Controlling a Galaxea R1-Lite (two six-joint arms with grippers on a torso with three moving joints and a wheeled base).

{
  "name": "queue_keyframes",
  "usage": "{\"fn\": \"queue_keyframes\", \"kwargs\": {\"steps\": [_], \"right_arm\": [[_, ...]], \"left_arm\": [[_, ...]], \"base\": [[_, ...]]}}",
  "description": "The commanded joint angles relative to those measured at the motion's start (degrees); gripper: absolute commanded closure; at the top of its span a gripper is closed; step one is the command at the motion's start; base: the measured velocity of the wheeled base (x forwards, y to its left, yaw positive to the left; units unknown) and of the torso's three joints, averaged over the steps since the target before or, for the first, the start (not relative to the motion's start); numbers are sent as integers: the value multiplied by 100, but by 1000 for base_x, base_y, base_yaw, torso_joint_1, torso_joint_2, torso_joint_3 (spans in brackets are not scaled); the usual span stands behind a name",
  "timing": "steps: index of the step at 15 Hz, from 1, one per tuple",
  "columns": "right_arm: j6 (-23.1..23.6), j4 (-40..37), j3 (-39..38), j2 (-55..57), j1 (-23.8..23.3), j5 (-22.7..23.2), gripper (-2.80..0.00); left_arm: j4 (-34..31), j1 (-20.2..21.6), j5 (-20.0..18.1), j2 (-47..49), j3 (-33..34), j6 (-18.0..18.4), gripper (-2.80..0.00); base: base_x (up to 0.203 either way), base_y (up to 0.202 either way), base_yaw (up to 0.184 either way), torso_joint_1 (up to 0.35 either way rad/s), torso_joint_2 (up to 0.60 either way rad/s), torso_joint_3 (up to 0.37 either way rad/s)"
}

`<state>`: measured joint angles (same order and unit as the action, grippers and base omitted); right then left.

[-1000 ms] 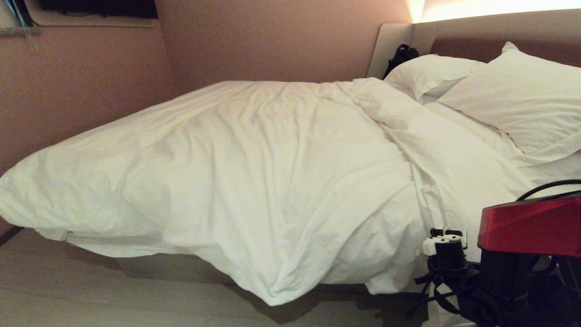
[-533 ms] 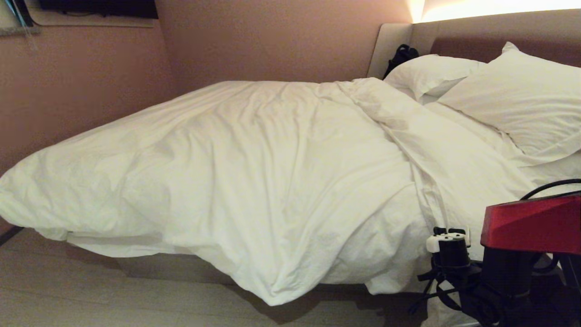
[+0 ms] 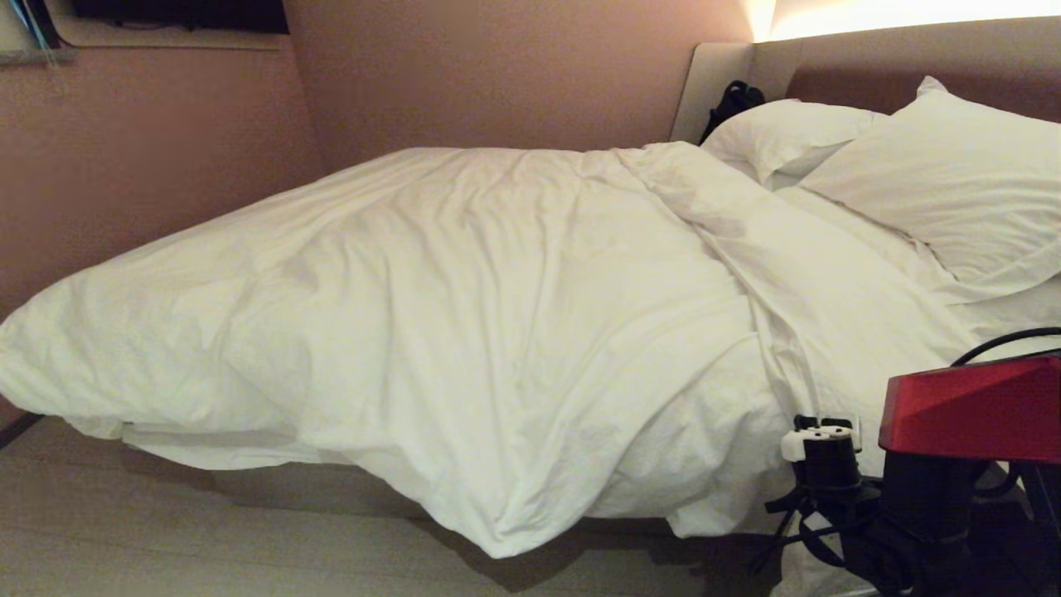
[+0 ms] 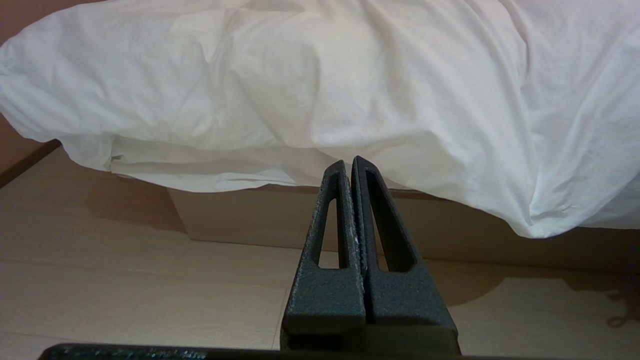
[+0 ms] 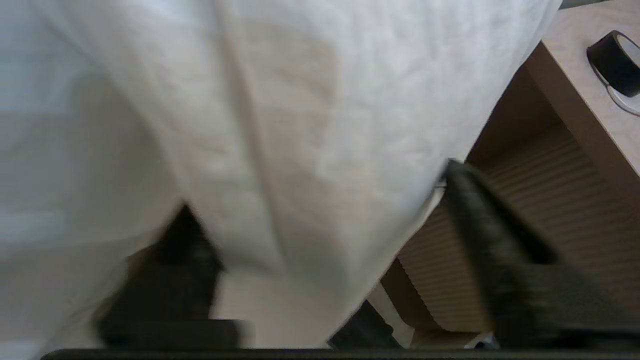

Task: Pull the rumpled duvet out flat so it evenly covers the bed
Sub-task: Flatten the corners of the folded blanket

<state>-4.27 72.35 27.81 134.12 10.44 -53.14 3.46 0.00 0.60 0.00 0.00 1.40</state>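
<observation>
The white rumpled duvet (image 3: 497,332) lies across the bed (image 3: 315,489), bunched toward the foot, with a corner drooping over the near side. My right arm (image 3: 961,414) is at the near side, close to the pillows. In its wrist view the right gripper (image 5: 318,186) stands open, fingers (image 5: 480,220) wide apart on either side of a hanging fold of the duvet (image 5: 280,125). The left gripper (image 4: 348,161) is shut on nothing. It hangs low over the floor and points at the bed's base below the duvet's overhang (image 4: 320,90).
Two white pillows (image 3: 953,182) (image 3: 787,133) lean on the padded headboard (image 3: 837,66), with a black bag (image 3: 733,99) beside them. A wooden bedside table (image 5: 580,95) carrying a black round object (image 5: 617,62) stands next to the right gripper. Pink walls enclose the far side. Pale floor (image 3: 166,531) runs along the near side.
My right arm has edged very slightly to the right at the bed's near side. The duvet lies as before.
</observation>
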Motion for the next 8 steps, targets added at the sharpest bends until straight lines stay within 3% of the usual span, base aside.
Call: {"fn": "queue_keyframes", "kwargs": {"steps": [1,8], "right_arm": [[22,166,5,18,2,-30,0],[16,183,-42,-40,16,-12,0]], "left_arm": [[2,0,2,0,0,0,0],[-3,0,-6,0,0,0,0]], "base": [[0,0,0,0,0,0],[0,0,0,0,0,0]]}}
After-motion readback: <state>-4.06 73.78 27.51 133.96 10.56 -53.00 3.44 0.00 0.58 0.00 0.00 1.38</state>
